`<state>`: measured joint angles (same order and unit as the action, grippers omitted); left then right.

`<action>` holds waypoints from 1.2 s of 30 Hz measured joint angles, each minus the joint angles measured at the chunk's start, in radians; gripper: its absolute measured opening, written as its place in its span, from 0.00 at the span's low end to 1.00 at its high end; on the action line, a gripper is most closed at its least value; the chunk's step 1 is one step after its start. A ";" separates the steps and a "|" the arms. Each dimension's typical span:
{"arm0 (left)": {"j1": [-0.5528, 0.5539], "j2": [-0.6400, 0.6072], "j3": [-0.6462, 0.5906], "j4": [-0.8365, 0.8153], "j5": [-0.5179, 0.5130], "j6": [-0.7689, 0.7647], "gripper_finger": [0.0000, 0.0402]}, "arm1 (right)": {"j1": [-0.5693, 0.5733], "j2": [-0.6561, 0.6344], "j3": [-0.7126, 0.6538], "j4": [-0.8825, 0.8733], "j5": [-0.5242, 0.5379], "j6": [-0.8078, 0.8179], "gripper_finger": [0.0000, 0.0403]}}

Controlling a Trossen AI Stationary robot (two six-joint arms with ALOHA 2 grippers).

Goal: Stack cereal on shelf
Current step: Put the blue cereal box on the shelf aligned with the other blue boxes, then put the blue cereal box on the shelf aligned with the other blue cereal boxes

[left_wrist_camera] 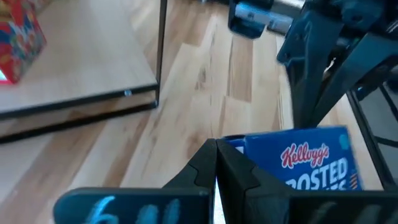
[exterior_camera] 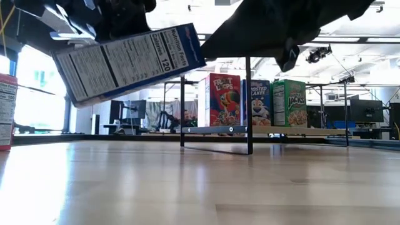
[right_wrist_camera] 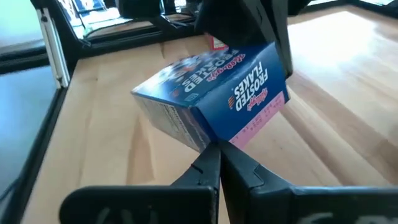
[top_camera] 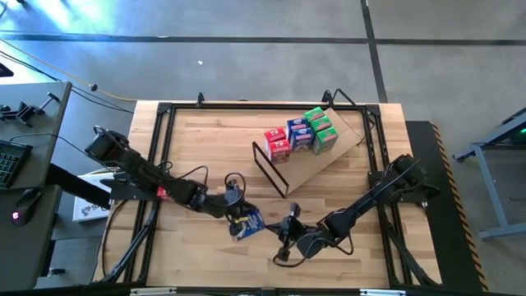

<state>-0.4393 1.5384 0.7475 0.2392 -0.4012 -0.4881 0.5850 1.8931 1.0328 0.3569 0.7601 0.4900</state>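
My left gripper [top_camera: 237, 215] is shut on a blue Frosted Flakes cereal box [top_camera: 249, 222] near the table's front middle. The box hangs tilted above the table in the low view [exterior_camera: 131, 59]. My right gripper [top_camera: 279, 233] is shut. Its fingertips [right_wrist_camera: 217, 152] stand close to the box's raised right end. The slanted plywood shelf [top_camera: 316, 168] with its black wire frame stands at the back right. A red [exterior_camera: 224, 100], a blue [exterior_camera: 256, 103] and a green [exterior_camera: 289, 103] box stand upright on it, with more behind them. My left gripper holds the blue box at its upper end [right_wrist_camera: 249, 46], coming from above, with one dark finger [right_wrist_camera: 283, 53] down the box's short side. In its own wrist view the shut fingers [left_wrist_camera: 233, 168] hide the place of contact. The box hangs tilted, clear of the table. My right gripper points nearly level at the box's raised right end from the table's right. I cannot tell whether it touches the box.
Another red box [exterior_camera: 6, 112] stands at the table's left, near the left arm. A black frame [top_camera: 164, 111] runs around the tabletop's edges. Bare wood [top_camera: 205, 140] lies between the shelf and the left side.
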 joint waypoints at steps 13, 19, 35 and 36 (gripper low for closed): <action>-0.029 -0.032 0.001 0.062 -0.126 0.083 0.00 | -0.003 -0.075 0.000 -0.062 0.024 -0.185 0.00; -0.117 -0.020 -0.070 0.146 -0.273 0.031 0.00 | -0.012 -0.112 0.002 -0.090 0.008 -0.229 0.00; -0.226 0.127 -0.169 0.469 -0.415 -0.006 0.00 | -0.066 -0.107 0.003 -0.118 -0.176 -0.101 0.05; -0.227 0.127 -0.169 0.470 -0.416 -0.006 0.00 | -0.065 -0.107 0.003 -0.120 -0.191 -0.093 0.08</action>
<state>-0.6662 1.6653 0.5781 0.7091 -0.8169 -0.4942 0.5198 1.7863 1.0359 0.2365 0.5686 0.3969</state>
